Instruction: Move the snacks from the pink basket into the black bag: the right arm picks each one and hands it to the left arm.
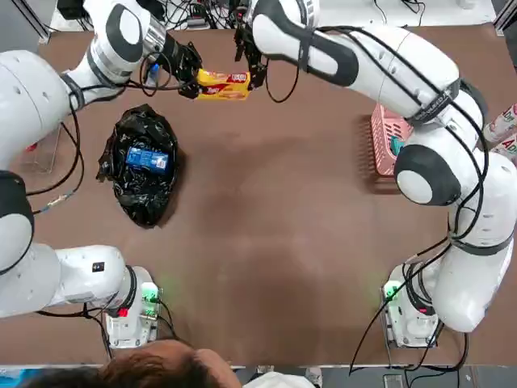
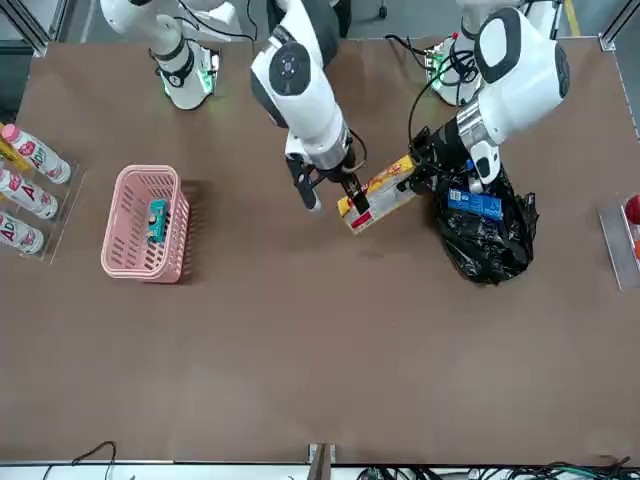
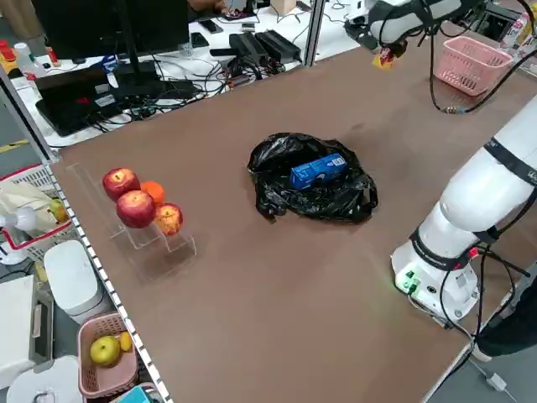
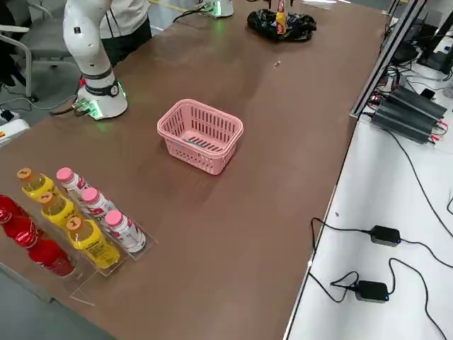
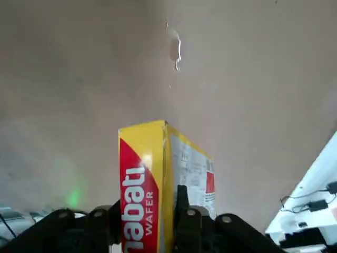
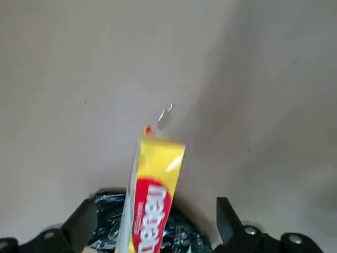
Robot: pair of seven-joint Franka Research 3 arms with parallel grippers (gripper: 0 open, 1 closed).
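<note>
Packet (image 1: 225, 86), lengthwise, right pincer to left pincer

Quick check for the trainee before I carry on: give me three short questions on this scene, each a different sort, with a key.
1. Which gripper has its fingers closed on the yellow wafer box?
2. True or false: the blue packet lies on the black bag.
3. Fill in the blank: the small packet in the pink basket is ____ in colour.

Key:
1. The left gripper; the right gripper stands open around the box's other end.
2. True.
3. Teal.
</note>
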